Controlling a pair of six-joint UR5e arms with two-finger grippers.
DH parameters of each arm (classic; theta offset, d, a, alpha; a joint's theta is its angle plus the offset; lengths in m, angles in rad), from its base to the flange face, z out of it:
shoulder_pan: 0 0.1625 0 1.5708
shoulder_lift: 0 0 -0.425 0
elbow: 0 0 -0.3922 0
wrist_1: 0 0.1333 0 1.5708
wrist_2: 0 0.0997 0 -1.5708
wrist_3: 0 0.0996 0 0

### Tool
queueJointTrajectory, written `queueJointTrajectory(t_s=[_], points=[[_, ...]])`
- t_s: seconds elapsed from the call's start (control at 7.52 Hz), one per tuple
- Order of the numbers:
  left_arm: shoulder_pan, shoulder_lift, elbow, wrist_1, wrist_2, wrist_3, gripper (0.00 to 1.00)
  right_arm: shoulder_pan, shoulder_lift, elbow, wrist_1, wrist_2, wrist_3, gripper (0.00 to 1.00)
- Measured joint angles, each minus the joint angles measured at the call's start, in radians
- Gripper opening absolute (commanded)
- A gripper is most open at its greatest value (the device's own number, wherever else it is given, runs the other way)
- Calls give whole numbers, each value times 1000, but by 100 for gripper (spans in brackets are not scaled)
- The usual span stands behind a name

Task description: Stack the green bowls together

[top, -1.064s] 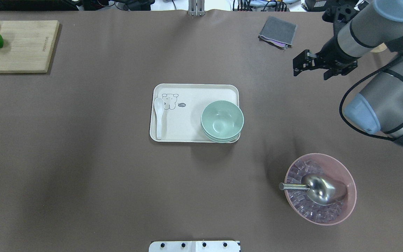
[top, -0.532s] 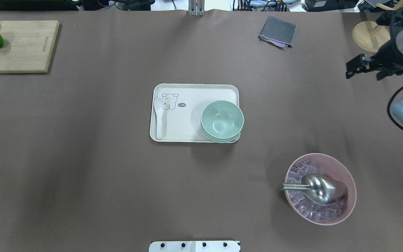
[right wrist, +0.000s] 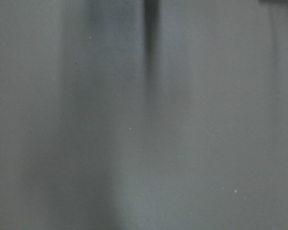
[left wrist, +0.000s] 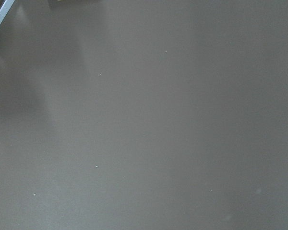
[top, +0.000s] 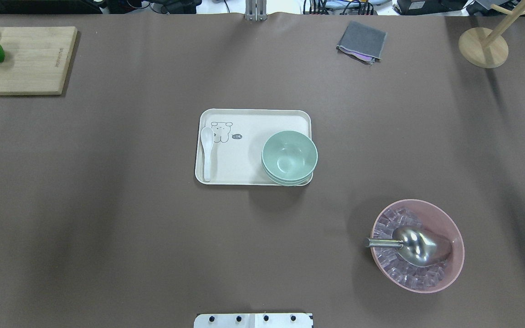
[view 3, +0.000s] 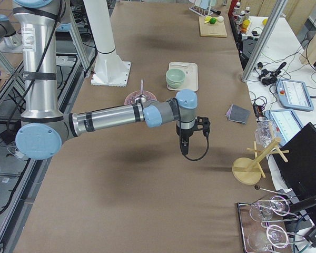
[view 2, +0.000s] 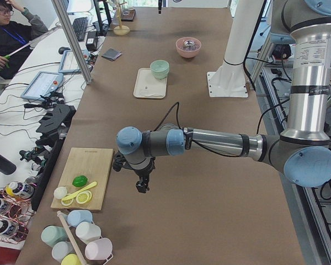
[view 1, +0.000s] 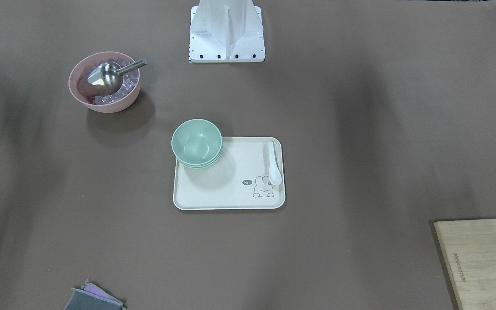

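I see the three pale mint-green round plastic bowls (top: 290,157) nested in one stack on the cream rectangular tray's (top: 253,113) corner, mid-tabletop. Stacking looks done; next I'd just park. Both arms' jaws: can't tell.

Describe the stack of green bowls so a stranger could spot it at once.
Find the cream tray at the middle of the brown table. The green bowls sit nested in one stack at the tray's end on the robot's right. They are pale mint and empty, unlike the larger pink bowl off the tray, which holds a metal scoop.
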Motion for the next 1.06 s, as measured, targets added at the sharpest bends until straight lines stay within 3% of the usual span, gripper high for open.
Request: queueJointTrajectory(t_s=[0.4, 1.06], points=[[-2, 0, -32, -2, -9, -6, 98, 103, -123, -29, -3, 11, -151, 100], [-2, 41, -96, -8, -4, -1, 98, 140, -172, 20, -9, 43, -159, 100]])
